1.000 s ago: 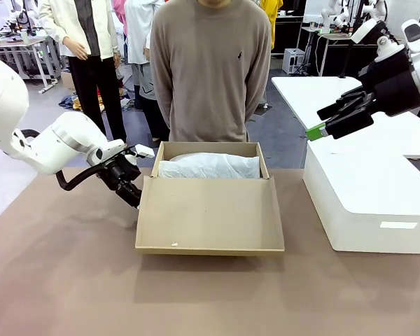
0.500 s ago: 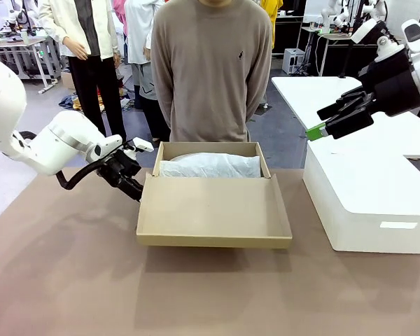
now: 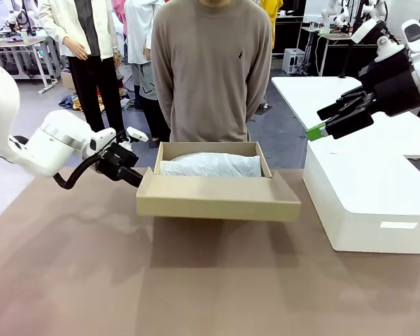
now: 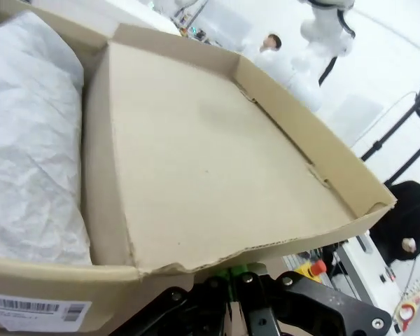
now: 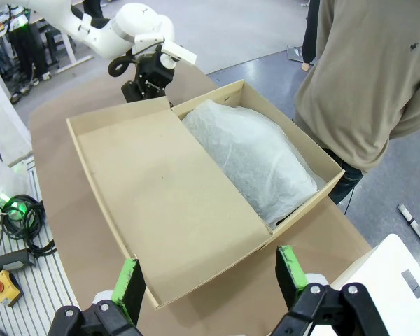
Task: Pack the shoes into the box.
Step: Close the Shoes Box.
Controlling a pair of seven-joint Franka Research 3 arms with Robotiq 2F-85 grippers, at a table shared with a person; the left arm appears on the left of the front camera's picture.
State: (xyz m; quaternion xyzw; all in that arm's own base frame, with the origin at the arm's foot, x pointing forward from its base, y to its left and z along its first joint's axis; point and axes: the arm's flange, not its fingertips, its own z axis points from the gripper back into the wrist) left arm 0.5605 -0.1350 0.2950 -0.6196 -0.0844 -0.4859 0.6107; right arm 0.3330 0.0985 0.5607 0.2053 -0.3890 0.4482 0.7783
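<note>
The box (image 3: 210, 168) sits mid-table, and its flap lid (image 3: 217, 198) hangs raised in front of it, blocking my way in from the near side. White tissue paper (image 3: 210, 165) fills the inside. A person (image 3: 210, 70) stands close behind the box. To its right stands a white block (image 3: 367, 199). Bare table (image 3: 196, 287) lies open nearer me and left of the box.

One tan cardboard shoebox (image 3: 213, 183) with one attached flap lid (image 3: 217, 198) sits on one brown bench (image 3: 196, 287), and one bundle of crumpled white tissue paper (image 3: 210, 165) lies inside. There is one large white rectangular block (image 3: 367, 199). Two black tools with green pads count up: the left tool (image 3: 129, 175) and the right tool (image 3: 315, 124).
</note>
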